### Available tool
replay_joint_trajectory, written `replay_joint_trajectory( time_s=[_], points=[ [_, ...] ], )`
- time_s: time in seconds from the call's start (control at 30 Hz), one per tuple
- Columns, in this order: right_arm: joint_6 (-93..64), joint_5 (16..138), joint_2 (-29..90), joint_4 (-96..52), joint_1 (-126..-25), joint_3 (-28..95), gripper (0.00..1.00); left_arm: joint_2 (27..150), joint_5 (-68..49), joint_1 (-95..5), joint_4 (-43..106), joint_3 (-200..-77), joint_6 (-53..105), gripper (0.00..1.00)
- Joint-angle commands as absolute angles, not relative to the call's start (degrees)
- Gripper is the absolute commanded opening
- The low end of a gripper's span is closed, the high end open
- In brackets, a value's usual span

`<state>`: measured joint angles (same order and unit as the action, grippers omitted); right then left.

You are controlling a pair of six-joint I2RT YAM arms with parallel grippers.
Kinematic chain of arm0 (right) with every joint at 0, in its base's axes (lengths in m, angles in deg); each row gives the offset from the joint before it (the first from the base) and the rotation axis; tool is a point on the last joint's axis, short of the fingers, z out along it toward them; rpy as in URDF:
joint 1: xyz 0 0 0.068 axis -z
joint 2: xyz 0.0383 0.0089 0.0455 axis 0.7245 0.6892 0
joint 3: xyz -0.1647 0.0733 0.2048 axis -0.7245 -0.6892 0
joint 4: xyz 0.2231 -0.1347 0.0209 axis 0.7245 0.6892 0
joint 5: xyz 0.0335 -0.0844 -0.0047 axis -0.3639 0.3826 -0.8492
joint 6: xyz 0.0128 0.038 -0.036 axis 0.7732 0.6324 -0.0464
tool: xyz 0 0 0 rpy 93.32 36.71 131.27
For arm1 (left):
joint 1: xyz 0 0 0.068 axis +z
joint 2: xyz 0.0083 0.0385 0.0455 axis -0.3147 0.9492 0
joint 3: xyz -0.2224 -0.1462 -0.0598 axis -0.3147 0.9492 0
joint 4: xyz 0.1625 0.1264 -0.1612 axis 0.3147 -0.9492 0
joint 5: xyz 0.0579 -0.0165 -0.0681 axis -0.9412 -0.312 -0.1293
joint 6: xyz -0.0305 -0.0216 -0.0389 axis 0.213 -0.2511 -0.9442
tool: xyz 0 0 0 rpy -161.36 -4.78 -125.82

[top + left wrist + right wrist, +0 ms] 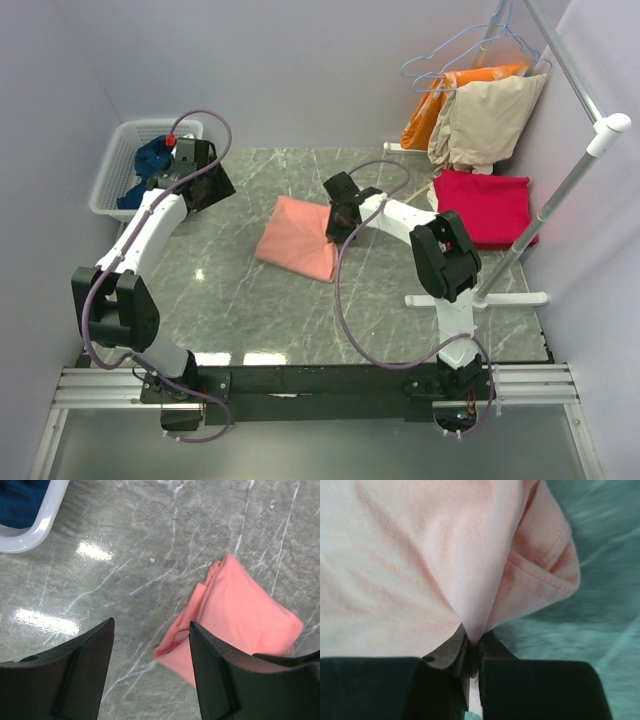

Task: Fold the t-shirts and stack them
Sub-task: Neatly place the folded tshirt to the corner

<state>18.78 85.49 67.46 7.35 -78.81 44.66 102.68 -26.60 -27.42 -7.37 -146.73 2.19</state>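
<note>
A folded salmon-pink t-shirt (298, 238) lies mid-table; it also shows in the left wrist view (240, 620) and fills the right wrist view (420, 555). My right gripper (336, 230) is shut on its right edge, a pinch of pink cloth between the jaws (472, 642). A folded crimson-red t-shirt (485, 205) rests at the right. A navy-blue t-shirt (150, 165) sits in the white basket (112, 170), its cloth also visible at the corner of the left wrist view (20, 500). My left gripper (205, 175) hangs open over the table near the basket, nothing between its fingers (150, 630).
A white clothes rack (560, 190) stands at the right with its base (490, 298) on the table. Orange and beige garments (480, 115) hang from hangers at the back right. Walls close in on three sides.
</note>
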Motion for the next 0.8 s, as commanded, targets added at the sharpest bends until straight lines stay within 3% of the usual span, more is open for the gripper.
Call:
replay_joint_trajectory(
  time_s=[0.0,0.3,0.77],
  points=[
    [15.5,96.3,67.2,15.6,-76.3,49.7,0.00,99.2,-26.8,-27.2,-7.3,-146.5,2.7,0.67],
    [9.9,101.4,62.6,20.3,-71.3,51.0,0.00,100.4,-26.4,-27.1,-8.0,-148.6,2.9,0.67],
    [3.8,119.8,54.9,26.0,-63.3,54.7,0.00,101.3,-27.3,-27.1,-8.7,-150.2,3.8,0.66]
  ],
)
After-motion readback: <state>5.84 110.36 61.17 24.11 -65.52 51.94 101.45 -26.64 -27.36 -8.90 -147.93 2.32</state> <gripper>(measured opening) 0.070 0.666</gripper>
